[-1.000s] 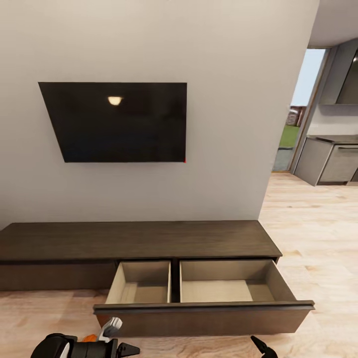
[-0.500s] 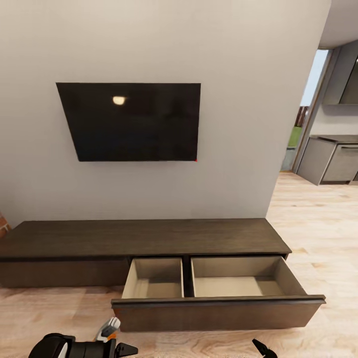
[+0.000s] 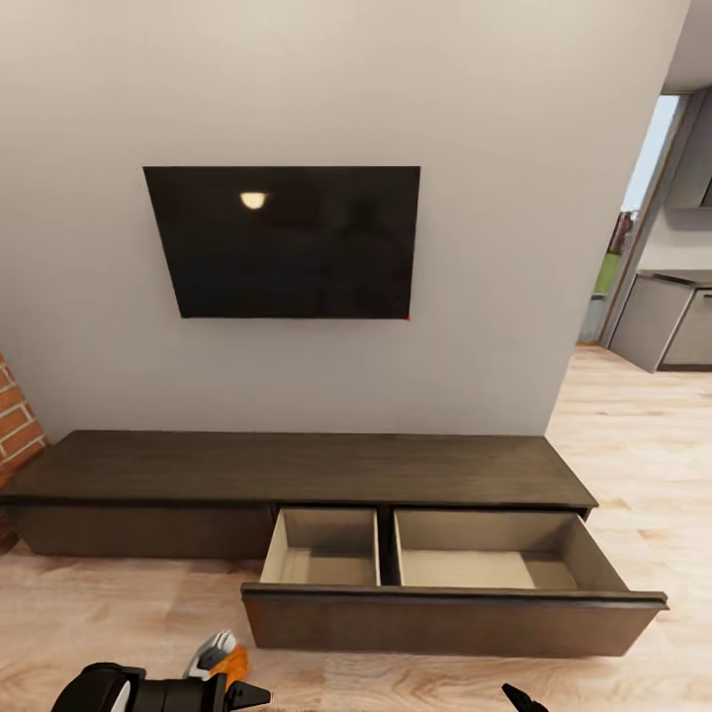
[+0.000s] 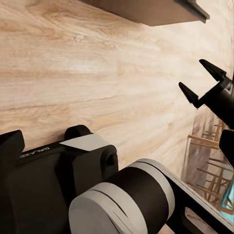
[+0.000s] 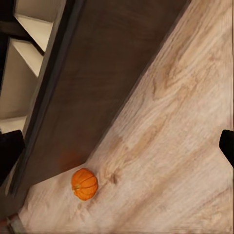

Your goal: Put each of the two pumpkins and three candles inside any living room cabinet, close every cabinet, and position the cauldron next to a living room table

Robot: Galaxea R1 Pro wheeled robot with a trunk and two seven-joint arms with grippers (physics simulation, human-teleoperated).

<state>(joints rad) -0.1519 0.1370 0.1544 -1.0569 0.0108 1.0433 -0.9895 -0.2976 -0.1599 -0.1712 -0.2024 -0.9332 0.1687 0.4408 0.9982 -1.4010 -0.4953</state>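
Observation:
The cabinet (image 3: pixel 297 470) runs long and low along the wall, with one wide drawer (image 3: pixel 450 618) pulled out; both pale compartments look empty. A small orange pumpkin (image 5: pixel 84 184) lies on the wood floor just in front of the drawer front, and it peeks out beside my left arm (image 3: pixel 233 661). My left gripper (image 3: pixel 252 694) sits low at the picture's bottom edge, open and holding nothing. My right gripper (image 3: pixel 519 698) hangs over the floor before the drawer, fingers spread (image 4: pixel 202 80), open and empty. Candles, cauldron, table and the other pumpkin are out of view.
A dark TV (image 3: pixel 292 242) hangs on the grey wall above the cabinet. A brick wall edge (image 3: pixel 15 415) stands at the far left. To the right, a doorway opens toward grey kitchen units (image 3: pixel 663 321). Pale wood floor (image 3: pixel 643 475) spreads right of the cabinet.
The whole picture has slid right as the camera turned left, bringing the brick wall into view. More of the orange pumpkin shows beside my left arm.

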